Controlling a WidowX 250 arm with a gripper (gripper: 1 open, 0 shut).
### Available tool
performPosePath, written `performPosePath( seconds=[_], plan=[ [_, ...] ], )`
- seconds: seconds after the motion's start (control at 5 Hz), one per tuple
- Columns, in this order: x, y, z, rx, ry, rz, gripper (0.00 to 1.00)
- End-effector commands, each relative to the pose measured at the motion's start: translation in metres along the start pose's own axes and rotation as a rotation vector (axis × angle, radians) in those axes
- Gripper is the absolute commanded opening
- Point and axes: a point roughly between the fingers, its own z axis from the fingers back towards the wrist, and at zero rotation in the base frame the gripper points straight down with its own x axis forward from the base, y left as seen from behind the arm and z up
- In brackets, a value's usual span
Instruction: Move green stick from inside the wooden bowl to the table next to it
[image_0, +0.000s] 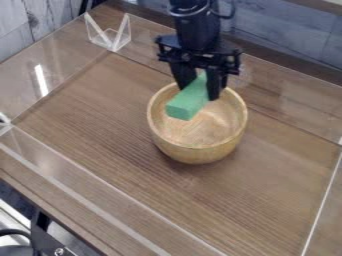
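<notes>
The green stick (194, 98) is held tilted in the closed-down pincer (201, 76) over the wooden bowl (201, 135), near its eleven o'clock side as seen, while the bowl is borne by the table (100, 145), right of the view's centre toward three o'clock.

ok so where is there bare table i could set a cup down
The table looks bare left of the bowl in the picture, and again below and to its right. It is crowded just above the bowl, where the gripper holds the green stick.
</notes>
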Motion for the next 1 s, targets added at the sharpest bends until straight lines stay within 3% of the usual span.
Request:
performPosePath(
  seconds=[0.0, 0.4, 0.8],
  plan=[
    [0.001, -0.016, 0.011, -0.007, -0.032, -0.050, 0.00],
    [-0.019, -0.053, -0.009, -0.012, 0.003, -0.151, 0.00],
    [-0.040, -0.066, -0.028, -0.013, 0.013, -0.147, 0.00]
  ],
)
